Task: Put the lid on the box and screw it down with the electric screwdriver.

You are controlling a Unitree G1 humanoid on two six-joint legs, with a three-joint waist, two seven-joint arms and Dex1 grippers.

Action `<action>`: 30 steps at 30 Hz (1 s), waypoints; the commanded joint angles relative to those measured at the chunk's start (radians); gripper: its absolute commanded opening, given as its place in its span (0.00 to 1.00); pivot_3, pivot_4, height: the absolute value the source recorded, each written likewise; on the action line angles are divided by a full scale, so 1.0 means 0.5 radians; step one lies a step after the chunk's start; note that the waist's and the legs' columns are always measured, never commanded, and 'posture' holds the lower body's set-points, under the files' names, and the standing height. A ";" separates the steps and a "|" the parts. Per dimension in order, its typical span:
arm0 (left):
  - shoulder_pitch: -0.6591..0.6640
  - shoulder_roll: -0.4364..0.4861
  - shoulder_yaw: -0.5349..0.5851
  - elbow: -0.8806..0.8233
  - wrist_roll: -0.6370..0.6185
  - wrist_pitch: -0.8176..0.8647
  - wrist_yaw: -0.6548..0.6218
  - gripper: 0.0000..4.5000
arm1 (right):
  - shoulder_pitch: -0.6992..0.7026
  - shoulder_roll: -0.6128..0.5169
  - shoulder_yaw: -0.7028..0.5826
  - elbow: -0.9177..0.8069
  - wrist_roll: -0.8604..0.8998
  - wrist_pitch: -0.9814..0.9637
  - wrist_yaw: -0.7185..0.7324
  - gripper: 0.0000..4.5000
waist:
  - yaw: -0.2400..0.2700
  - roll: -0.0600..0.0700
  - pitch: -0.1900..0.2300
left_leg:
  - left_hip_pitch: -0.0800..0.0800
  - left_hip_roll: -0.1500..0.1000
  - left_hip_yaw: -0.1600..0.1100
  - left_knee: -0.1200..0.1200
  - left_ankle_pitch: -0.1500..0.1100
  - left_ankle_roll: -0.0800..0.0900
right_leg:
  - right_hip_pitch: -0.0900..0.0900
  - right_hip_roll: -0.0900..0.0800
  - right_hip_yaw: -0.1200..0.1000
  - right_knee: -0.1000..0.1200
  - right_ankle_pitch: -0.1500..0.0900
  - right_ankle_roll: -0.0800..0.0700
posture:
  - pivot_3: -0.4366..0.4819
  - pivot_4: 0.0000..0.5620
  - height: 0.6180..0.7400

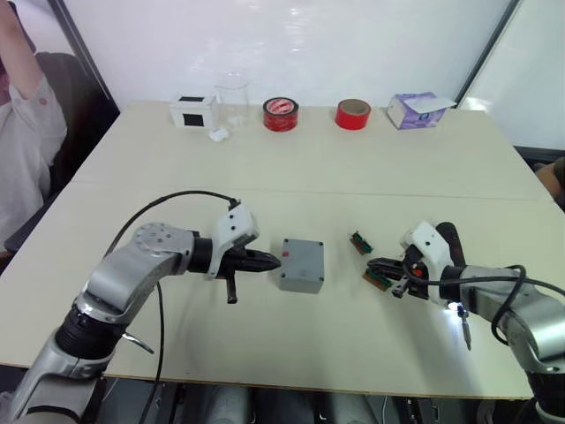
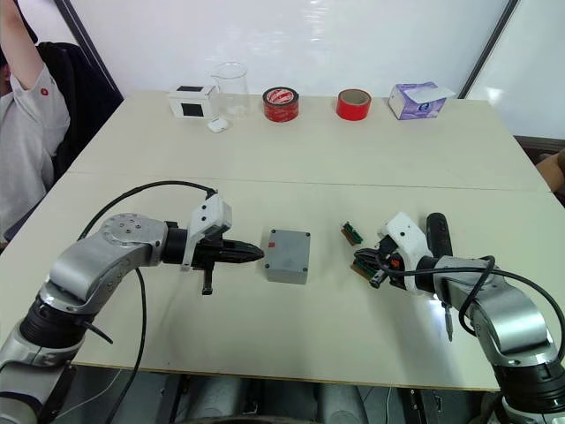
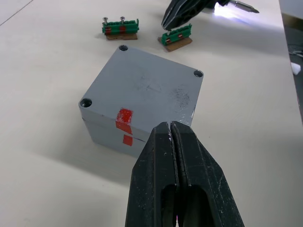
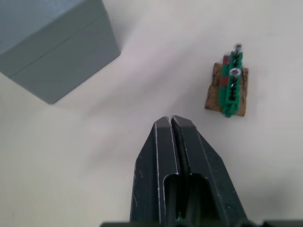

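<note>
Two grippers flank the work, both with jaws pressed together and holding nothing. Left gripper (image 1: 269, 261) points at the box (image 1: 296, 272), tips just beside its side, probably placed to steady it. Lid (image 3: 151, 87) already sits on the box, red marks aligned; corner holes look unscrewed. Right gripper (image 1: 375, 263) hovers beside two green terminal boards (image 1: 369, 260). Electric screwdriver (image 1: 455, 265) lies by the right wrist, ungrasped.

Bright, even overhead light; soft shadows beside the box (image 1: 298, 265). White glare from the electric screwdriver (image 1: 452, 291) lamp on the table (image 1: 309, 168). Wrist views sharp, fingers (image 3: 189, 189) slightly soft.
</note>
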 commanded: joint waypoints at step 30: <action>0.003 0.018 0.016 -0.001 -0.014 -0.038 0.024 0.00 | 0.025 -0.026 -0.037 0.000 0.051 0.005 -0.008 0.46 | 0.000 0.000 0.000 | 0.000 0.000 0.000 0.000 0.000 0.000 | 0.000 0.000 0.000 0.000 0.000 0.000 | 0.48 0.27 1.00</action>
